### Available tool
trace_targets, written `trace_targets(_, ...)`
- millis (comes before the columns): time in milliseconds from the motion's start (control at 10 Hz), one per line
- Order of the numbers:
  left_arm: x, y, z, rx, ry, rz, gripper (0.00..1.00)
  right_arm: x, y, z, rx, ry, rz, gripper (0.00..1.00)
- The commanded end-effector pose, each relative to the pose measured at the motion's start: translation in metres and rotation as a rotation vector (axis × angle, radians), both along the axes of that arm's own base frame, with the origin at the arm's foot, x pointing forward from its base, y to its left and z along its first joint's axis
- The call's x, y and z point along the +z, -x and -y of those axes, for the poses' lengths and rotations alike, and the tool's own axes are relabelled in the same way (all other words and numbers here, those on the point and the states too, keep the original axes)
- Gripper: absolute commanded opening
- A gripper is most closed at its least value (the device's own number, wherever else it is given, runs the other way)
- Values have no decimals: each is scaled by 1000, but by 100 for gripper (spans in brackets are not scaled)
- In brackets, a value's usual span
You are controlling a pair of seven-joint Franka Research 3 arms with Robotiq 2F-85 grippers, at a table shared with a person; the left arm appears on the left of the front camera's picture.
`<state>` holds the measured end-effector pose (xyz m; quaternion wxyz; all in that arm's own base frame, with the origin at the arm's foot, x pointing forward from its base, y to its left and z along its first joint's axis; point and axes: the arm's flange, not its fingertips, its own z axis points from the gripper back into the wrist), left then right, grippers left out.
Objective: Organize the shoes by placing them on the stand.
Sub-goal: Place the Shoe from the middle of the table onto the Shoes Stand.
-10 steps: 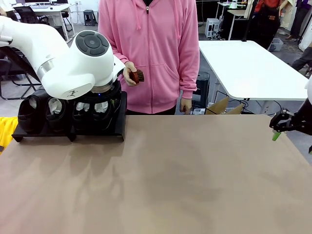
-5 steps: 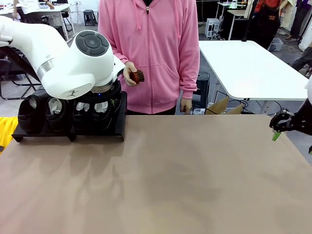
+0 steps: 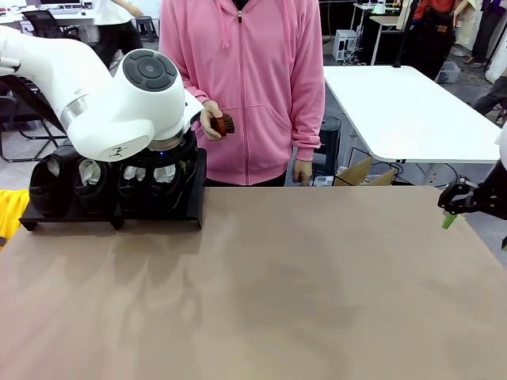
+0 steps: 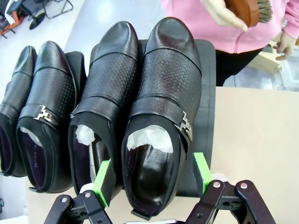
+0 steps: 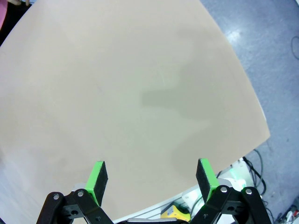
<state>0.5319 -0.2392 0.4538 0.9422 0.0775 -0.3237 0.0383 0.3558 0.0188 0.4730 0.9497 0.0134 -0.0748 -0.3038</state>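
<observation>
Several glossy black shoes stand side by side on the low black stand, toes pointing away from me. My left gripper is open, its green pads either side of the heel of the rightmost shoe, which rests on the stand. In the front view my left arm hangs over the shoes and stand at the far left. My right gripper hovers open at the table's right edge, and nothing lies between its fingers.
A person in a pink hoodie stands behind the table, holding a small brown brush just behind the stand. The brown tabletop stretches bare to the right. A white table and a cardboard box are farther back.
</observation>
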Motion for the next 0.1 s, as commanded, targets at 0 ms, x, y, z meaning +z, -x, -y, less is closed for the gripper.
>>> trace_targets(0,2,-1,-2,-4,1,7,86,1,0,0,2,-2,3,100)
